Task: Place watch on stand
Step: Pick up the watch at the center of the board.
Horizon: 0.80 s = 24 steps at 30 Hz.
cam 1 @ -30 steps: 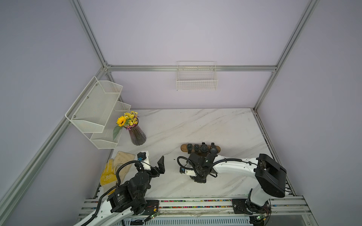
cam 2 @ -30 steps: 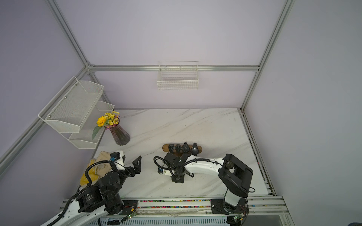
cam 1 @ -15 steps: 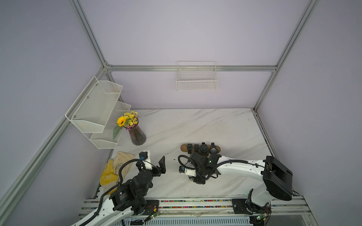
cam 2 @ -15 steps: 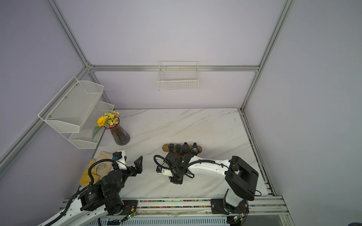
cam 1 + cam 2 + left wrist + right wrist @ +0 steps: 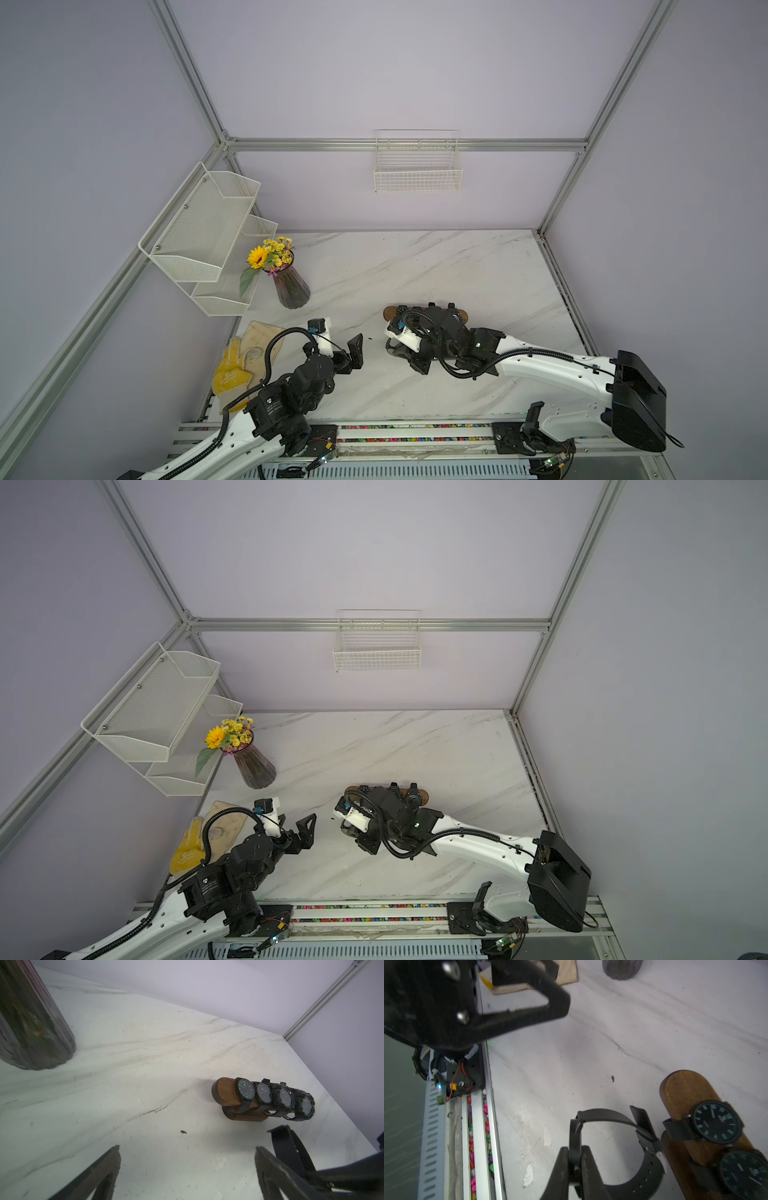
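Black strap sits pinched between the narrow jaws of your right gripper (image 5: 575, 1153): it holds the loose watch (image 5: 648, 1174) by its band, just beside the bare left end of the stand (image 5: 683, 1088). You can see the stand near the middle of the tabletop (image 5: 436, 257), with four watches (image 5: 284, 1097) side by side along the rest of its bar. Your left gripper (image 5: 188, 1149) stands wide and holds nothing, nearer the front-left corner and apart from the watch.
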Motion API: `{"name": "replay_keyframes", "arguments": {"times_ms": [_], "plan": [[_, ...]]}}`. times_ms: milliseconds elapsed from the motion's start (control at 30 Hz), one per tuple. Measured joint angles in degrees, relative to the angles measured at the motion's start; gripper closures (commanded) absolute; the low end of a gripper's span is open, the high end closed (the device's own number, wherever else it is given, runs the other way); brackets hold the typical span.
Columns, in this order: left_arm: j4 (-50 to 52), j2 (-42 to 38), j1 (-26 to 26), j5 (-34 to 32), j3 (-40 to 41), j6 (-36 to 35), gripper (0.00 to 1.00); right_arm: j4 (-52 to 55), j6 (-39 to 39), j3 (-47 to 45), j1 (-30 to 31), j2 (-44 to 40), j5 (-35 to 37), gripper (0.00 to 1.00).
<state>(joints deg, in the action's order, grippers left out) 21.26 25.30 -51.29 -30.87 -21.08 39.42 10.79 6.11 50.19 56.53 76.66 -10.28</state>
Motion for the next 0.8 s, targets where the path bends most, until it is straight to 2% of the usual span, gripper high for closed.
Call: {"name": "replay_keyframes", "arguments": {"times_ms": [167,367,633,800], "plan": [[-4.1,4.1,0.2,3.9,0.0,1.9,0.00,-6.4,-6.2,-1.6,-1.6,-0.2,0.3,1.00],[-5.8,4.4,1.9,8.0,0.0,3.3,0.01,-11.2,-11.2,-4.3,-1.3,1.2,0.9,1.00],[-14.4,5.4,2.9,18.6,0.1,8.5,0.05,-19.4,-12.5,-8.4,1.9,1.4,3.9,1.00],[-15.7,8.1,3.5,22.6,0.1,11.7,0.10,-26.0,-12.6,-10.2,2.8,1.4,5.3,1.00]]}}
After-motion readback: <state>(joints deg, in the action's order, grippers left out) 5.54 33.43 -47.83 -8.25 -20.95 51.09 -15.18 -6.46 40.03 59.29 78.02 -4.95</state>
